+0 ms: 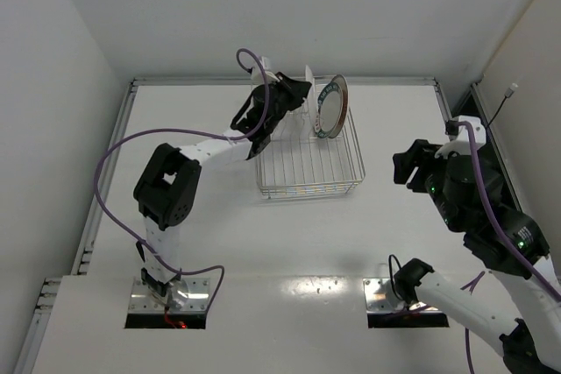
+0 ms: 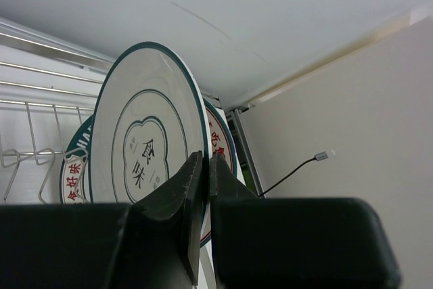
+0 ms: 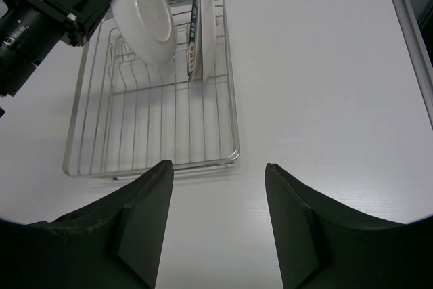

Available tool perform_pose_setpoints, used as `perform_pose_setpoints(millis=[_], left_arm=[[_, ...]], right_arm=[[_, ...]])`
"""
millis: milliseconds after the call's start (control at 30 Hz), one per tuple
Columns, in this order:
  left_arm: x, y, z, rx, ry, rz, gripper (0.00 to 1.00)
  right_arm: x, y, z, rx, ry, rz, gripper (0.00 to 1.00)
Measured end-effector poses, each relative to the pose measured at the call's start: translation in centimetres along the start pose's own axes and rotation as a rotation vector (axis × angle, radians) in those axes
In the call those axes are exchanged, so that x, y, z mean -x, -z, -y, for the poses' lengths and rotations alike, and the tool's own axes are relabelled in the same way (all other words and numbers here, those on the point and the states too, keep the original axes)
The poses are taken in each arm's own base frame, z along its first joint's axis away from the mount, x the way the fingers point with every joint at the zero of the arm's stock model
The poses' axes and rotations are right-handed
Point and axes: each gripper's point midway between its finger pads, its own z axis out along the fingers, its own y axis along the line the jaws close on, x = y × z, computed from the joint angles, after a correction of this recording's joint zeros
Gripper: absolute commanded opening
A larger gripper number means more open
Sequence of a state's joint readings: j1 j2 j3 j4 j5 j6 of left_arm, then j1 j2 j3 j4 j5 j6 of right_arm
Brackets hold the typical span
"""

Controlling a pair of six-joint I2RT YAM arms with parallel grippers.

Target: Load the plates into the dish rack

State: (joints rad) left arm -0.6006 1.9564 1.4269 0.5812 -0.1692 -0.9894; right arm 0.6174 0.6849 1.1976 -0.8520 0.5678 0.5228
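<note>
The dish rack point(image 1: 307, 168) is a silvery wire basket in the middle of the table. Two plates stand upright at its far right end: one with a dark lettered rim point(image 1: 331, 107) and a whitish one close against it point(image 3: 207, 25). My left gripper point(image 1: 301, 94) is shut on the edge of a third plate point(image 2: 145, 126), white with a thin dark green rim and characters in its centre. It holds this plate tilted above the rack's far end, just left of the two standing plates. My right gripper point(image 1: 405, 164) is open and empty, right of the rack.
A raised white wall and metal rail run along the table's far edge point(image 1: 289, 81) just behind the rack. A thin cable with a plug point(image 1: 508, 92) hangs at the right wall. The rack's upright prongs point(image 2: 40, 160) stand below the held plate.
</note>
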Motion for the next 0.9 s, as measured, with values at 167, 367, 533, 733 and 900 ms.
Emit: perform_pose_setpoints(millis=[167, 367, 533, 733, 900], left_arm=[[-0.4, 0.2, 0.3, -0.002, 0.001, 0.007, 0.00], [-0.7, 0.3, 0.6, -0.001, 0.002, 0.011, 0.00], [-0.2, 0.6, 1.5, -0.015, 0.014, 0.019, 0.00], [-0.4, 1.7, 4.6, -0.072, 0.025, 0.020, 0.00], [-0.6, 1.9, 5.1, -0.076, 0.015, 0.022, 0.00]], right_arm=[[-0.4, -0.1, 0.1, -0.004, 0.007, -0.011, 0.54], [-0.4, -0.2, 0.1, -0.005, 0.007, -0.012, 0.54], [-0.4, -0.2, 0.1, -0.005, 0.007, -0.012, 0.54], [-0.6, -0.2, 0.1, -0.006, 0.010, -0.016, 0.54], [-0.8, -0.2, 0.2, -0.009, 0.015, -0.023, 0.54]])
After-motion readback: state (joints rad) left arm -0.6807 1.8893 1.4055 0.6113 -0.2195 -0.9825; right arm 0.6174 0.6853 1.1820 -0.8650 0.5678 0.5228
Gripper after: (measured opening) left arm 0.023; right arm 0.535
